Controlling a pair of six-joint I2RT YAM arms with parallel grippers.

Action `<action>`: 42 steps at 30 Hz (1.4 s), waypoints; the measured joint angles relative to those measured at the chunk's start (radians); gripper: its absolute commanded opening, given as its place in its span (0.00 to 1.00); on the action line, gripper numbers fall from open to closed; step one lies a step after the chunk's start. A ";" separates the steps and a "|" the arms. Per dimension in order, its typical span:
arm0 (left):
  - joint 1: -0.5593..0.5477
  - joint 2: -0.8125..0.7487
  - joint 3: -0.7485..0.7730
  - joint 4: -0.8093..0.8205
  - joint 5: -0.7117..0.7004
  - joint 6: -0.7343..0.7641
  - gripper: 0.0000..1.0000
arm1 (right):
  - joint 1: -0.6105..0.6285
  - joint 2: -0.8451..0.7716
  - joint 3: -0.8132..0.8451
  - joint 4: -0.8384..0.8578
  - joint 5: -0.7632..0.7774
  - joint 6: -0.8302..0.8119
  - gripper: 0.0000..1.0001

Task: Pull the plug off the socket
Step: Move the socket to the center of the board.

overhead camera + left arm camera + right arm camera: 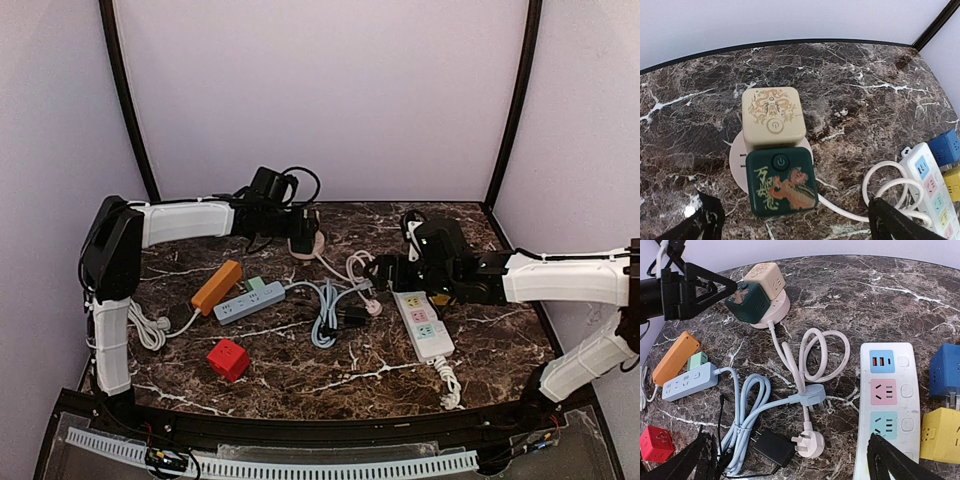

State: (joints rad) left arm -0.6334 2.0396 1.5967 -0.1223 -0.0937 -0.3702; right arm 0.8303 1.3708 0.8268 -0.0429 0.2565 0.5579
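Green plug (782,182) sits just beyond the spread left pincer (789,200).

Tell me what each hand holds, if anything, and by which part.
Nothing is held: left hand open near the green cube, right hand open and empty.

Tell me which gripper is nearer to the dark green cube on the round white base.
Left. The left gripper hangs open right at the dark green cube. The right gripper is well off to the right, by the far end of the white power strip.
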 measured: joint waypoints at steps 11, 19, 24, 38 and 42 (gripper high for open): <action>-0.002 0.191 0.158 -0.082 -0.028 0.077 0.71 | 0.000 0.000 -0.016 0.012 -0.019 0.038 0.97; -0.004 0.204 0.172 -0.118 -0.056 0.114 0.29 | 0.000 0.000 -0.027 0.016 -0.021 0.061 0.96; -0.004 0.204 0.183 -0.150 -0.074 0.127 0.01 | 0.000 -0.001 -0.029 0.017 -0.021 0.069 0.97; -0.001 -0.052 -0.008 -0.168 -0.014 0.266 0.01 | 0.000 -0.057 -0.040 0.012 0.018 0.047 0.97; 0.001 -0.261 -0.216 -0.119 0.093 0.317 0.01 | 0.000 -0.057 -0.039 0.011 0.000 0.006 0.97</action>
State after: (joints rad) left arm -0.6327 1.7786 1.3808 -0.2417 -0.0002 -0.0528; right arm 0.8303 1.3140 0.7876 -0.0319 0.2562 0.5640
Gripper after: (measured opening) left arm 0.524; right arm 0.974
